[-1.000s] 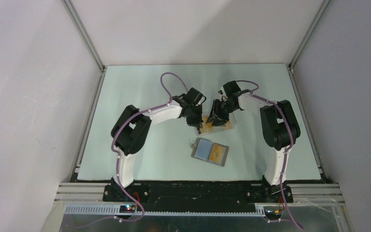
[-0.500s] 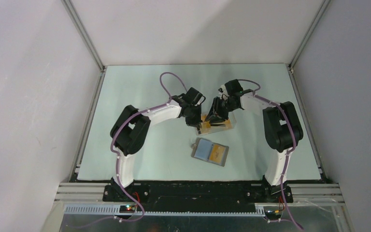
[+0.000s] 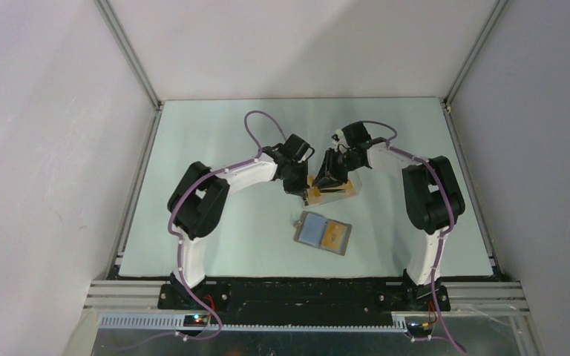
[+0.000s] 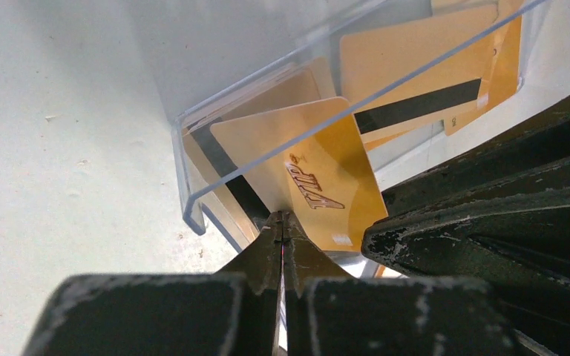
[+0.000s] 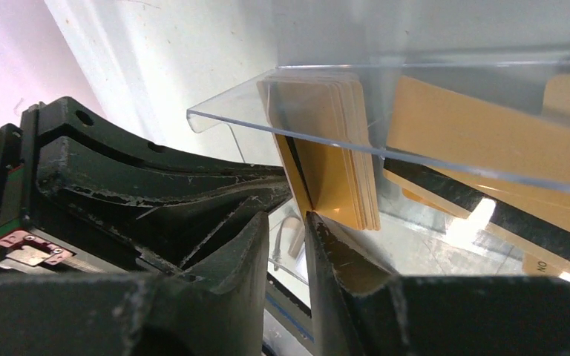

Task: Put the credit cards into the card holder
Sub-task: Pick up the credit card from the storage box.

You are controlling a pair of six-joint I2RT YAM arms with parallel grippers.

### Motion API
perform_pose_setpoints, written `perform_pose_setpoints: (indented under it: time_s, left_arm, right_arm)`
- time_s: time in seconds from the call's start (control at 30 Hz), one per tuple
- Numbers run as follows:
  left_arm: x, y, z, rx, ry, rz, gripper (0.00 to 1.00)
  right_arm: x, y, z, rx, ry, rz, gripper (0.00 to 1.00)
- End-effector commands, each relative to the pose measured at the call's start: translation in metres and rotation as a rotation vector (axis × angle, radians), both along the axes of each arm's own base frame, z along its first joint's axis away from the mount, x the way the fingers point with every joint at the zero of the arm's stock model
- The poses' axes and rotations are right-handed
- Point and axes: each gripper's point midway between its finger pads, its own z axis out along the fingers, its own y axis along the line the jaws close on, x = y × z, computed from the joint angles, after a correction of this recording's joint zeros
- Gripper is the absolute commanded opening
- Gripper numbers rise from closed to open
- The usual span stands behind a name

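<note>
The left claw (image 4: 282, 219) is closed, its two tips pressed flat together with no gap between them. The tips sit at the low near corner of a clear box (image 4: 187, 172); I cannot tell whether any thin edge is nipped between them. Just ahead of the tips, inside the box, a lettered card (image 4: 326, 185) leans at a tilt, gold with dark script. Further ahead and to this claw's right, more credit cards (image 4: 415, 67) lie loosely overlapped, one showing a dark stripe.

The right claw (image 5: 306, 216) stands slightly apart, with a narrow slit of light between its fingers (image 5: 341, 267). Right at its mouth a stack (image 5: 338, 163) of gold cards stands on edge in the box, under the clear rim. The stack's lower corner meets the tips, and I cannot tell whether a card is yet pinched. Ahead and to this claw's right, other cards lie slanted with a dark stripe showing. Close on its left is the black body of the left claw; the two claws are side by side at the same box.

The card holder (image 3: 313, 230) lies open and flat on the worktop (image 3: 230, 133), nearer the arm bases than either claw and apart from the box. A pocketed card (image 3: 333, 237), gold, shows on its right half.
</note>
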Motion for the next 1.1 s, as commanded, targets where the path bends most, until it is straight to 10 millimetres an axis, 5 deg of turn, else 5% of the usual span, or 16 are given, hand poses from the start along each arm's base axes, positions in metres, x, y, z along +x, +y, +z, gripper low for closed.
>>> perform_pose_setpoints:
  time_s: [0.0, 0.27, 0.67, 1.07]
  left_arm:
    - [-0.002, 0.003, 0.000, 0.012, -0.021, -0.022, 0.00]
    - [-0.002, 0.005, 0.002, 0.017, -0.031, -0.029, 0.00]
    - [-0.001, 0.015, 0.000, 0.052, -0.052, -0.014, 0.00]
    - [0.000, 0.014, 0.003, 0.041, -0.053, -0.012, 0.00]
  right_arm:
    - [-0.005, 0.024, 0.010, 0.076, -0.051, 0.071, 0.27]
    - [-0.006, 0.033, 0.015, 0.133, -0.088, 0.129, 0.23]
    - [-0.016, 0.012, -0.020, -0.075, -0.092, 0.150, 0.27]
    - [-0.017, 0.011, -0.019, -0.154, -0.110, 0.159, 0.52]
